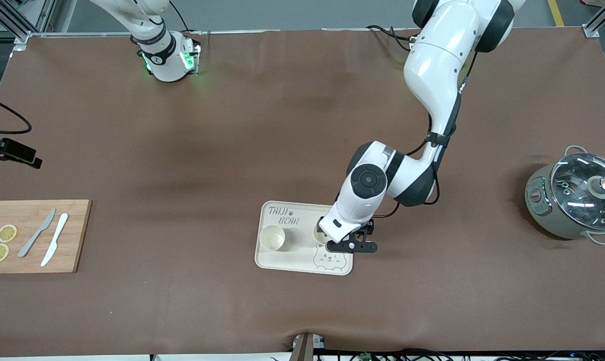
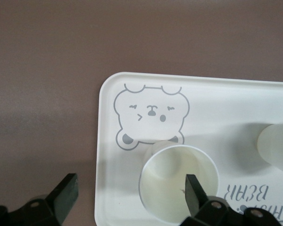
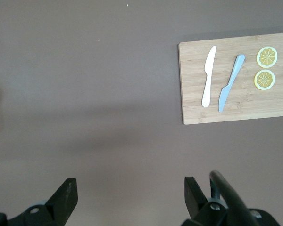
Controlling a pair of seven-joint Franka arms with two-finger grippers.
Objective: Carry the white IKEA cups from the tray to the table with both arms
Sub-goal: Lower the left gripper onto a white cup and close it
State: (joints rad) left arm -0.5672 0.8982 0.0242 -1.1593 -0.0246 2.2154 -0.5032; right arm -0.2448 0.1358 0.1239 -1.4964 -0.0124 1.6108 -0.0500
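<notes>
Cutting board (image 1: 34,235): lying at the right arm's end of the table, carrying two lemon slices (image 1: 2,242), a grey knife (image 1: 36,239) and a white knife (image 1: 54,245).
Right gripper (image 3: 127,200): hanging high over bare brown table (image 1: 182,150), its fingers spread wide and grasping nothing; this arm is waiting.
Tray (image 1: 302,263): sitting near the middle of the table, showing a bear drawing and lettering.
First cup (image 1: 272,237): standing upright on the tray, at the side toward the right arm's end.
Second cup (image 2: 178,181): standing upright on the tray beside the bear drawing, apart from the first cup.
Left gripper (image 2: 129,197): hovering over the second cup, fingers released, one finger (image 2: 194,190) showing over the cup's mouth, the other over the tray's edge.
Pot (image 1: 576,198): sitting with a glass lid at the left arm's end.
</notes>
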